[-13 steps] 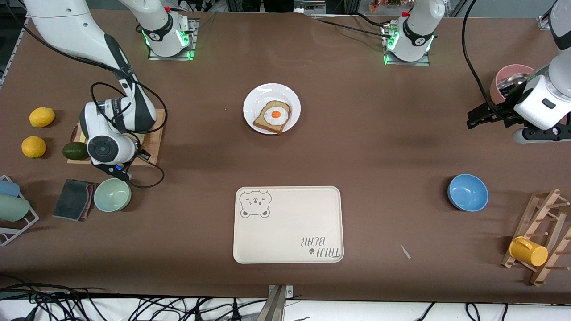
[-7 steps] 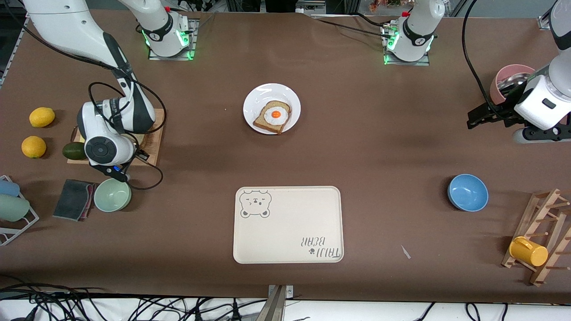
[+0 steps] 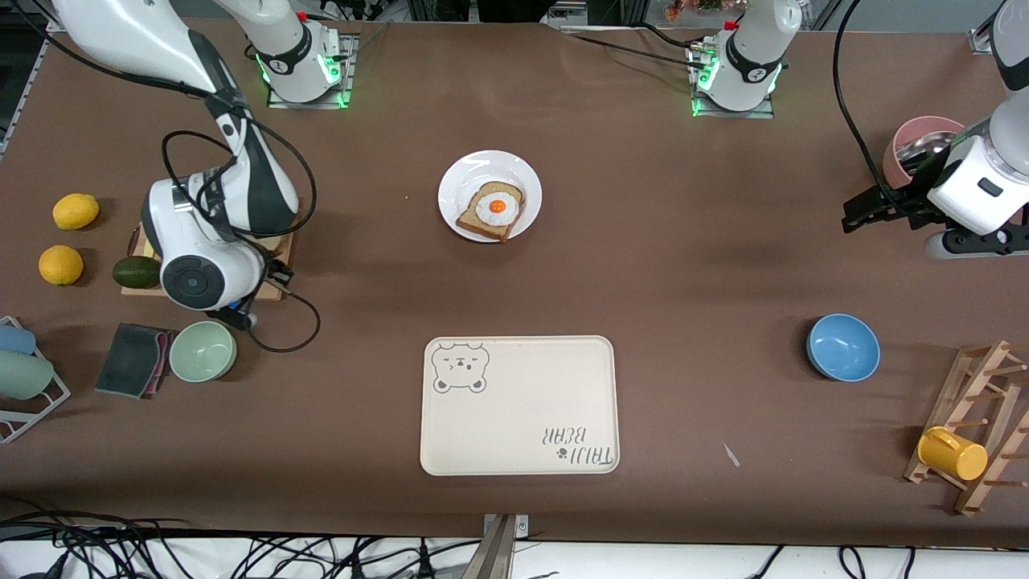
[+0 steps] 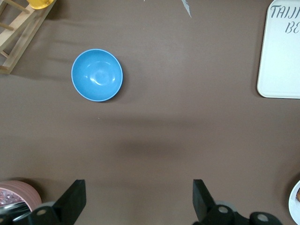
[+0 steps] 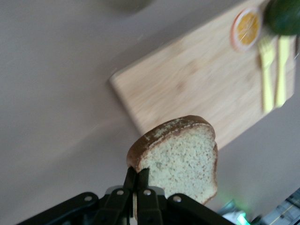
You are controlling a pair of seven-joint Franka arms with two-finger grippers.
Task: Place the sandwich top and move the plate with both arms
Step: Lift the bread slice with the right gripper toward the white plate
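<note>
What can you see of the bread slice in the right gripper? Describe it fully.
The bread slice is plain brown wholemeal with a darker crust and a rounded top, speckled crumb, no topping. The right gripper is shut on one edge, holding it in the air over the wooden board. Nothing else touches it.

- Robot lab, staged as a kitchen.
- Two white arms (image 3: pixel 201 161) bolted on metal base plates with green lights (image 3: pixel 305 76).
- Brown cloth-covered table (image 3: pixel 683 265); loose cables (image 3: pixel 120 547) along its edge.
- Kitchen props: cutting board (image 5: pixel 197 89), bowls (image 3: pixel 842 346), mug rack (image 3: pixel 977 426), lemons (image 3: pixel 75 211), tray (image 3: pixel 518 406).
</note>
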